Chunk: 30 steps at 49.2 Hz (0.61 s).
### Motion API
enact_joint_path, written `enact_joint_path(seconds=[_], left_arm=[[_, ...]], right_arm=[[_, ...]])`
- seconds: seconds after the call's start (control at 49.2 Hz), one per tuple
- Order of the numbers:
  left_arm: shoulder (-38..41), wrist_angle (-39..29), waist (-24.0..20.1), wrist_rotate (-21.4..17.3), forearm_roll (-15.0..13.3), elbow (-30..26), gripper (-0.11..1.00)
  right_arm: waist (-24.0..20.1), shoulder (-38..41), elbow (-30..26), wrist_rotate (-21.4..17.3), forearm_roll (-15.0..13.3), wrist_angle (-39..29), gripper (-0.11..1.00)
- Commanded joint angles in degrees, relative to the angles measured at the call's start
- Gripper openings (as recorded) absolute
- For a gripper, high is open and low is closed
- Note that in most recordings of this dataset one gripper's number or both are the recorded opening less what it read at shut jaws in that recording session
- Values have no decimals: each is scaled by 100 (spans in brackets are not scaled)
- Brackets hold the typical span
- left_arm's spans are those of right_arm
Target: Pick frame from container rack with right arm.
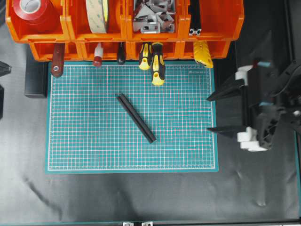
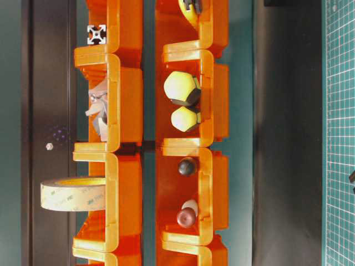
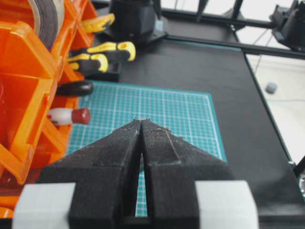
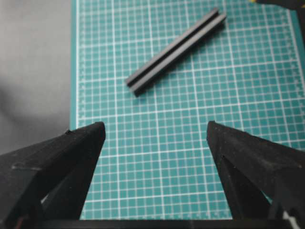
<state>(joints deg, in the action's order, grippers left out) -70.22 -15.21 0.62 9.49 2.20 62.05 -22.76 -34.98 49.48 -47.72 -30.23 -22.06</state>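
Observation:
A black slotted frame [image 1: 136, 117] lies slantwise on the green mat, and it shows in the right wrist view as the frame [image 4: 175, 50], ahead of the jaws. Another black frame [image 1: 194, 21] sticks out of the top right bin of the orange container rack [image 1: 124, 36]; its square end [image 2: 96, 34] faces the table-level camera. My right gripper [image 1: 209, 114] hovers at the mat's right edge, open wide and empty [image 4: 156, 131], well apart from both bars. My left gripper [image 3: 141, 120] is shut on nothing, high beside the container rack [image 3: 28, 71].
Yellow-and-black screwdrivers [image 1: 157, 66] and other tool handles poke out of the lower bins over the cutting mat [image 1: 94, 141]. The upper bins hold red tape [image 1: 33, 12], a tape roll [image 1: 98, 14] and metal brackets [image 1: 153, 16]. Black cloth surrounds the mat.

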Motion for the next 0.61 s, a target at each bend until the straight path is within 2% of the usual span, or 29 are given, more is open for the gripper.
enact_joint_path(seconds=[0.0,0.284,0.589], left_arm=[[44,26,-9,18,26,-176,0],[35,44,-9,18,18,-176,0],[35,53,-9,18,18,-185,0]], right_arm=[[97,-308,18,-9,-9,79,82],[281,-1063,343,0,-9,88,82],[290,-1397,519,0,-9,88,82]])
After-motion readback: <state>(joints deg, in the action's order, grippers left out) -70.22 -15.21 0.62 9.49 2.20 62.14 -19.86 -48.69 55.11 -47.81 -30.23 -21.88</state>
